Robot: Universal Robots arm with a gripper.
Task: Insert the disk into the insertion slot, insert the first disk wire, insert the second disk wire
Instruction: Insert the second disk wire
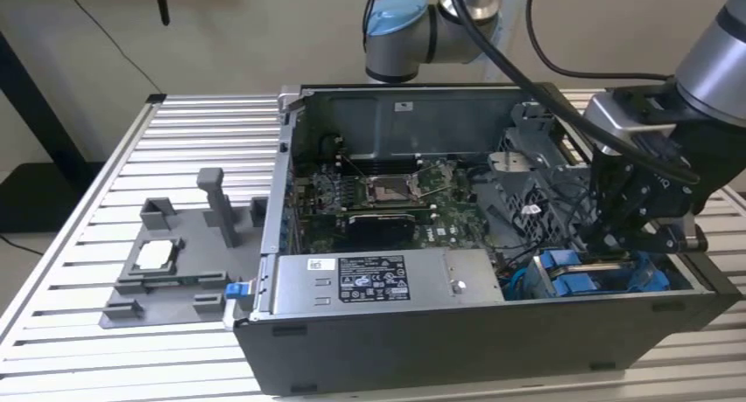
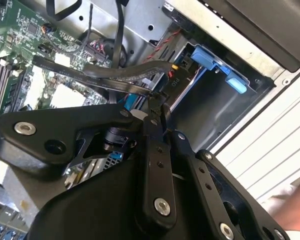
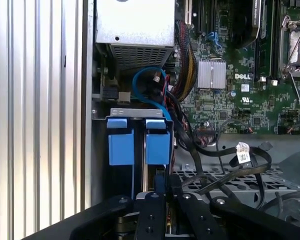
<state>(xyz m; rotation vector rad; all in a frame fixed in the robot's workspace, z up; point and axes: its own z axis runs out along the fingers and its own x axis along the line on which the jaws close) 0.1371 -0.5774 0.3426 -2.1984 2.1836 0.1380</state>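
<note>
Two bright blue carrier ends (image 3: 157,147) sit side by side in the insertion slot (image 3: 135,113) at the case's front corner; the disk body itself is hidden inside. In the exterior view my gripper (image 1: 616,243) reaches down into the case just above these blue carriers (image 1: 574,278). In the second wrist view the gripper (image 2: 157,107) is pinched shut on the end of a flat black disk wire (image 2: 100,75), close to the bay's wall (image 2: 215,107). A black plug with coloured leads (image 2: 175,79) hangs beside it. In the first wrist view the fingertips (image 3: 155,197) stand close together.
The grey power-supply box (image 1: 362,280) lies along the case's near side, and the green motherboard (image 1: 385,192) fills the middle. Loose black cables (image 3: 230,170) cross the metal cage. A grey fixture holding a silver square chip (image 1: 155,255) rests on the slatted table at the exterior view's left.
</note>
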